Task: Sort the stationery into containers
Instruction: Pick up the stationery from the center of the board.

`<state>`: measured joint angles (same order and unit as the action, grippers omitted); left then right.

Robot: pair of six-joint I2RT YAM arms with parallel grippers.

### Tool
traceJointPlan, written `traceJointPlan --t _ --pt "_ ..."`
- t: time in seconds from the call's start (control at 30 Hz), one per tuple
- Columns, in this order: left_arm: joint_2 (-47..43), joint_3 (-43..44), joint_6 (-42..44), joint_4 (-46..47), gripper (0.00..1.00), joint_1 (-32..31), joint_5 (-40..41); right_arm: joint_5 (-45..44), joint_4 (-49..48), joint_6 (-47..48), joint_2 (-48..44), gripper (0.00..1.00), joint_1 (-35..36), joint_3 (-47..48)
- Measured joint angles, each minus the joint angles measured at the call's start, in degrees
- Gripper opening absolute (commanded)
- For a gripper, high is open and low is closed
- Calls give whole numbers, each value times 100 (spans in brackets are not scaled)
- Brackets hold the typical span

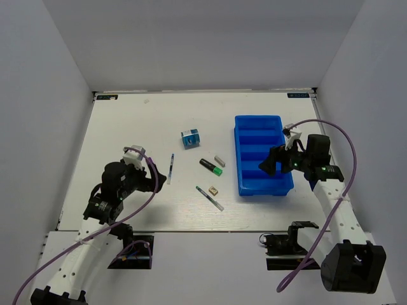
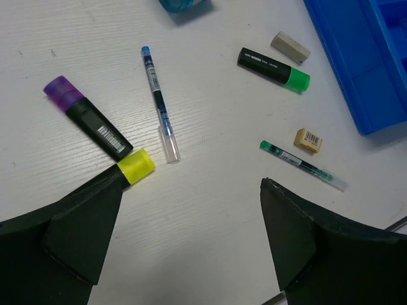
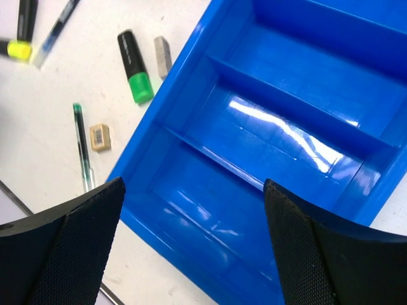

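The blue tray (image 1: 238, 155) lies right of centre, and the compartments I can see are empty. My right gripper (image 1: 269, 164) hovers open and empty over its near compartments (image 3: 210, 210). My left gripper (image 1: 151, 176) is open and empty above the table (image 2: 191, 184). A black marker with a yellow cap (image 2: 96, 126) lies by its left finger. A blue-ink pen (image 2: 159, 105), a green-cap marker (image 1: 211, 167), a grey eraser (image 1: 220, 159), a tan eraser (image 1: 215, 190), a green pen (image 1: 209, 198) and a blue-white box (image 1: 190, 138) lie between the arms.
White walls close in the table on the left, right and far sides. The table's near edge (image 1: 191, 230) runs just in front of the arm bases. A purple cable (image 1: 343, 146) loops from the right arm beside the tray.
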<state>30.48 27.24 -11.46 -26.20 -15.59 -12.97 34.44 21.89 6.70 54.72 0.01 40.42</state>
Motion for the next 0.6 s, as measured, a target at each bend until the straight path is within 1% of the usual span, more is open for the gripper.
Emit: traceJointPlan --t 0.07,0.1,0.13,0.17,0.2,0.23,0.27,0.3,0.33,0.37,0.4,0.43,0.47,0.5,0.53,0.57,0.6 --pt "22 0 0 39 100 0 -15 81 127 238 -42 90 0 0" --pt "26 0 0 55 98 0 -17 107 190 341 -76 90 0 0" --pt "28 0 0 59 94 0 -17 136 240 485 -114 90 0 0" --pt "33 0 -9 57 62 0 -15 190 330 776 -144 90 0 2" --pt "33 0 -9 57 62 0 -15 205 374 872 -142 90 0 2" --pt "33 0 -46 55 14 0 -9 260 481 1023 -103 86 0 17" --pt "33 0 -83 52 0 0 26 339 566 1106 -44 76 0 39" --pt "33 0 -76 52 0 0 92 407 570 1193 42 51 20 50" --pt "33 0 -83 48 0 0 192 474 592 1285 173 8 68 83" --pt "28 0 -116 22 0 0 374 518 704 1276 356 0 162 203" --pt "9 0 -157 -17 4 0 608 535 741 1187 612 0 310 367" --pt "-17 0 -203 -63 19 0 876 479 798 1132 905 0 496 605" --pt "-81 0 -273 -111 64 0 1217 365 824 1043 1224 22 706 909" --pt "-153 0 -299 -168 81 0 1497 273 796 929 1512 32 907 1202" --pt "-280 -2 -398 -212 88 0 1853 101 754 855 1790 36 1132 1510" --pt "-417 -11 -483 -247 92 2 2186 -61 723 798 2037 45 1353 1801" --pt "-568 -22 -560 -280 93 2 2490 -199 715 726 2321 68 1611 2127"
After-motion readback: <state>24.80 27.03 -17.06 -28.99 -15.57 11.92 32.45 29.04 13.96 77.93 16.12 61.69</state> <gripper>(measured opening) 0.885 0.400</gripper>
